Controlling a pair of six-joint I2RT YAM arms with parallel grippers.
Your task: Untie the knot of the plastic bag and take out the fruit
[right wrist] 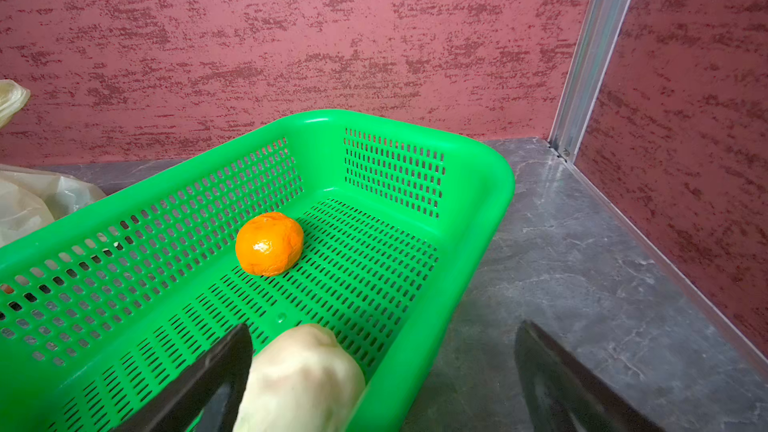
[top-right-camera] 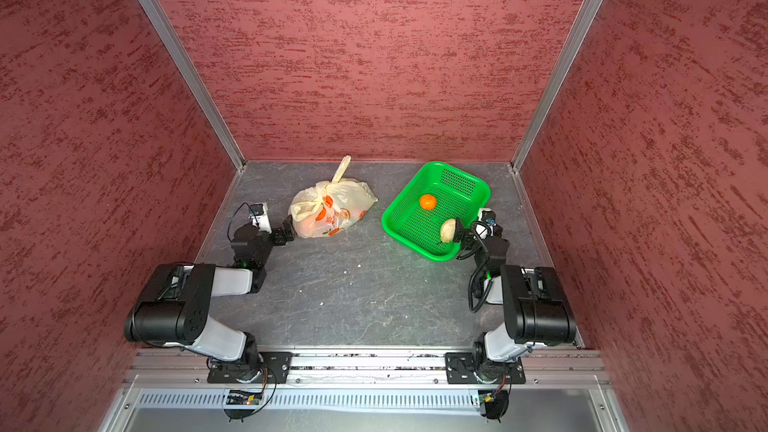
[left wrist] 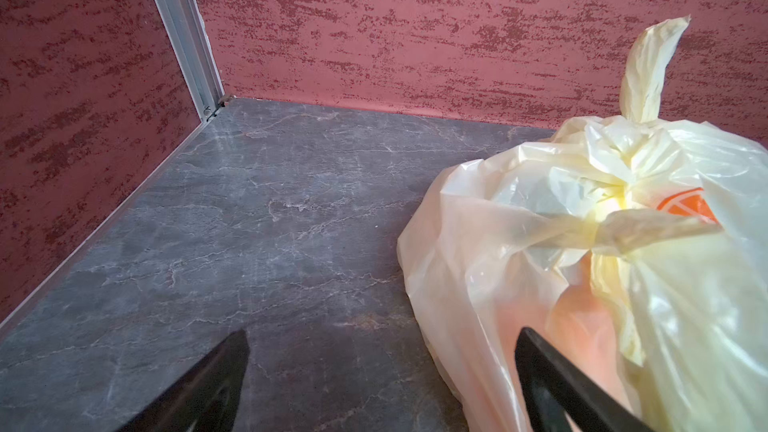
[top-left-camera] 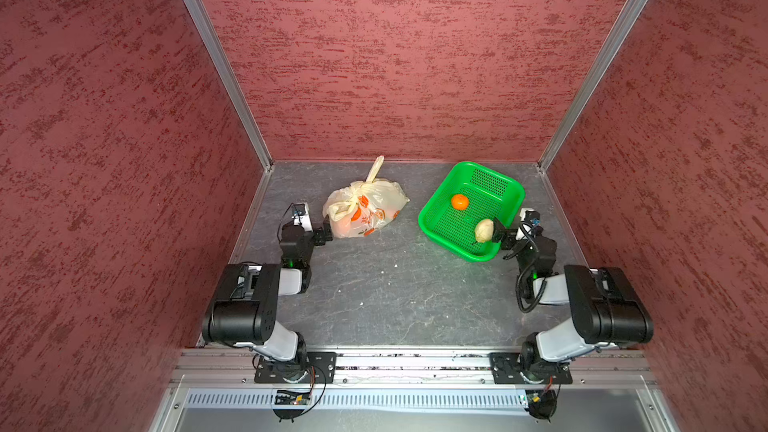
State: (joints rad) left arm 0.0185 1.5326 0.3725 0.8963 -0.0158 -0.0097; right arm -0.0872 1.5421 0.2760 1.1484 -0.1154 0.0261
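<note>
Left gripper (left wrist: pixel 384 331) wide apart at plastic bag (left wrist: pixel 478 268) | risk: finger snags thin film, bag drags, knot (left wrist: pixel 598 236) tightens

Your left tool (top-left-camera: pixel 327 233) and right tool (top-left-camera: pixel 498 233) both stand spread wide, held low, pointing toward the back wall

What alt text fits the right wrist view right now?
A green basket on a grey table holds an orange mid-floor and a cream bumpy fruit at its near end, between the open jaws of the right gripper. A corner of the plastic bag shows beyond the basket, before a red wall.
</note>
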